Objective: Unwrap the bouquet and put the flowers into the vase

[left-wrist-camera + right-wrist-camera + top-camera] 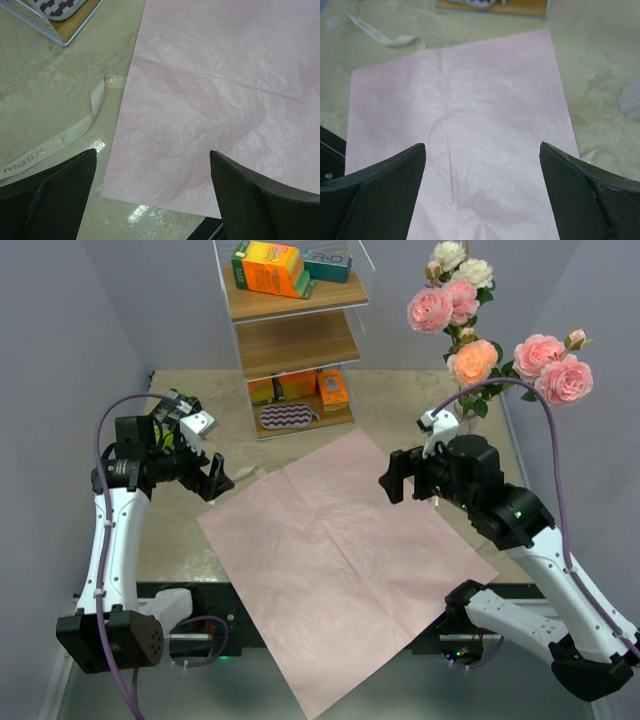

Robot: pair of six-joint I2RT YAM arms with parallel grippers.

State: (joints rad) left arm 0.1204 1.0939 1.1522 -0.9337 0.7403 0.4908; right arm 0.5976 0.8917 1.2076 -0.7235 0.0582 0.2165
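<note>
We log the pink sheet (340, 560) flat mid-frame on the worktop (400, 400), flowers (470, 360) upright at upper right, left tool (216, 483) released, right tool (392, 480) released, both empty

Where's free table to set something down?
Bare tabletop between the shelf unit and the roses; also left of the shelf. The pink sheet carries nothing. Crowded: ribbon by the sheet's left edge, near the left tool.
</note>
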